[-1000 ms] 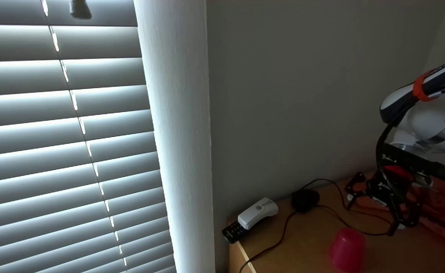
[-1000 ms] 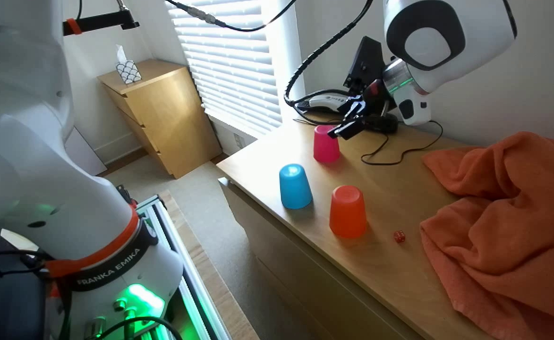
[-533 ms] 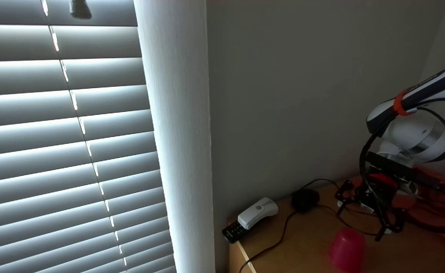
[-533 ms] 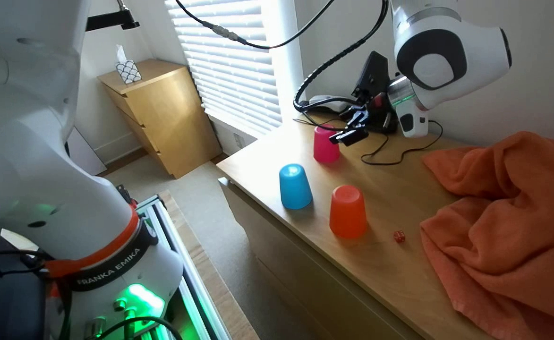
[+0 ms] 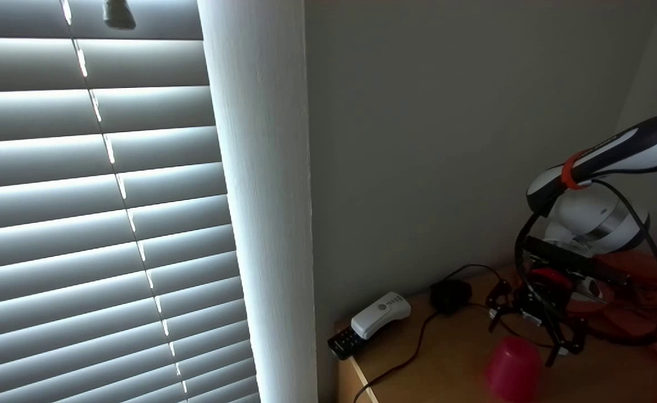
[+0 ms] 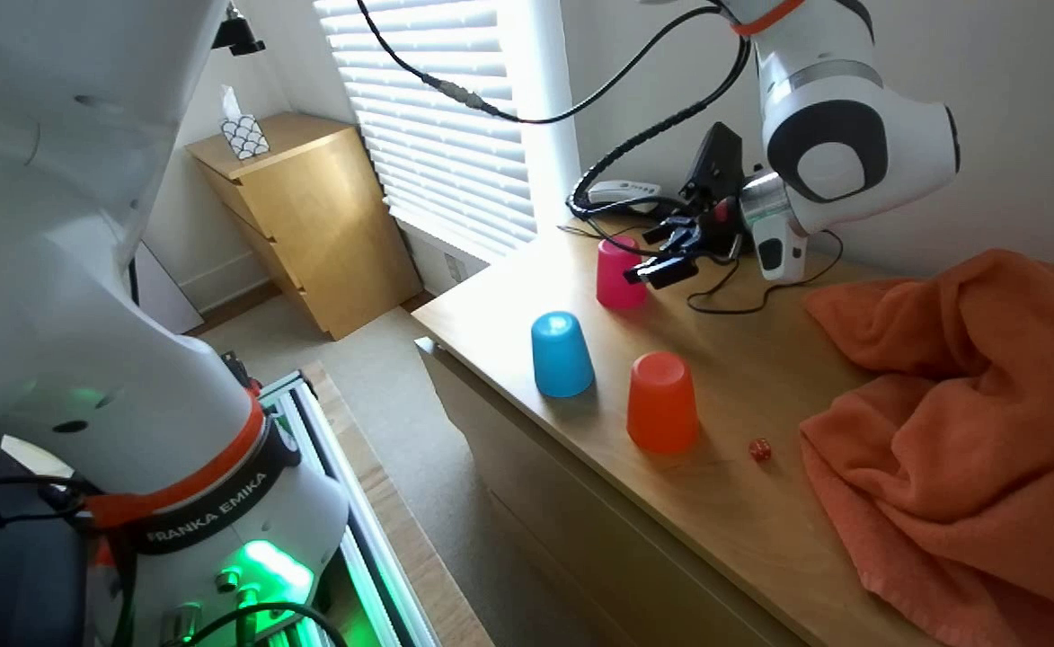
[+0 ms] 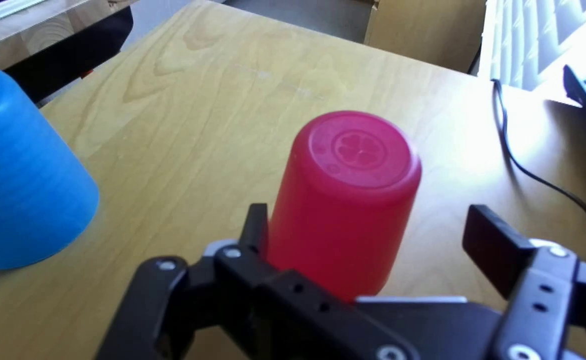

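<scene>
My gripper [image 7: 370, 217] is open, with nothing held between its fingers. A pink upside-down cup [image 7: 345, 220] stands just ahead of it, nearer the left finger in the wrist view; whether they touch I cannot tell. The gripper is close to the pink cup in both exterior views [image 5: 524, 340] [image 6: 654, 256], and the cup shows there too [image 5: 512, 372] [image 6: 618, 280]. A blue upside-down cup [image 6: 562, 358] stands nearby, also at the left of the wrist view [image 7: 23, 175]. An orange upside-down cup [image 6: 661, 404] and a small red die [image 6: 759, 449] are farther off.
A crumpled orange cloth [image 6: 967, 404] covers one end of the wooden dresser top [image 6: 733, 368]. A white handset [image 5: 381, 314], a black remote [image 5: 344, 341], a black object [image 5: 450, 295] and a thin cable [image 5: 404, 364] lie near the wall. Window blinds [image 5: 93, 224] stand beside the dresser.
The arm and gripper have moved lower and closer to the pink cup, shifting left in an exterior view. The gripper has stayed open. Cups, die and cloth have not moved.
</scene>
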Action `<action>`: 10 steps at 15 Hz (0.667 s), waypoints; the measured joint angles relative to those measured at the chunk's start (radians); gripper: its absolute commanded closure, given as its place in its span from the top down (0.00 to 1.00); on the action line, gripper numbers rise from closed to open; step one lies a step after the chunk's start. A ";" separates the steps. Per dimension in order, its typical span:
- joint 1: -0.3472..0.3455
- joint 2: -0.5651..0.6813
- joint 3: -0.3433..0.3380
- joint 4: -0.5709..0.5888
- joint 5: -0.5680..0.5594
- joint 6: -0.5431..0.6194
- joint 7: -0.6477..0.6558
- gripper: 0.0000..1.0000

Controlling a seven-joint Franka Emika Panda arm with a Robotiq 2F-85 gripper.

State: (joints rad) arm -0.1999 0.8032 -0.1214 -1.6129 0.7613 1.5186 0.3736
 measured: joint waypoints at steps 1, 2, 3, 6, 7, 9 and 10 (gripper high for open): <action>0.000 0.015 0.000 0.013 0.000 -0.009 0.006 1.00; 0.000 0.030 0.001 0.025 0.000 -0.019 0.012 0.93; 0.000 0.043 0.002 0.037 0.000 -0.029 0.016 0.72; 0.000 0.072 0.005 0.068 0.000 -0.069 0.020 0.61; 0.000 0.079 0.005 0.077 0.000 -0.080 0.022 0.54; 0.000 0.091 0.006 0.094 0.000 -0.100 0.029 0.43; 0.000 0.096 0.006 0.101 0.000 -0.107 0.033 0.43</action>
State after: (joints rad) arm -0.2000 0.8992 -0.1150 -1.5115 0.7616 1.4116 0.4069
